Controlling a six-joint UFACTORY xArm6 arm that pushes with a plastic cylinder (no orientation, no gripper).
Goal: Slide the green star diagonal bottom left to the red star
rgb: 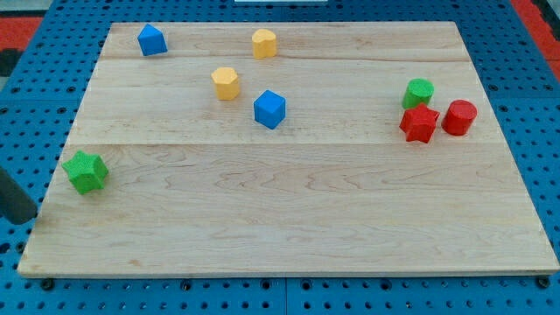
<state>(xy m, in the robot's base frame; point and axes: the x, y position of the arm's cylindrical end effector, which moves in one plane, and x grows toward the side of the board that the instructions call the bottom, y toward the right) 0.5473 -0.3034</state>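
One long push faces you: across the board (289,219), the green star (86,171) sits at the view's left edge, the red star (419,123) far right. Your rod, probably that dark shape (16,197) just left of it, has no jaws; its tip I cannot place

A robotics lab bench here: wooden board (289,219) with coloured blocks lies on a blue perforated mounting plate (44,79).

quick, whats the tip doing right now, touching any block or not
My tip: no gripper, just the rod at the view's left edge, off the board's corner, below-left of the green star; apart from it, touching no block.
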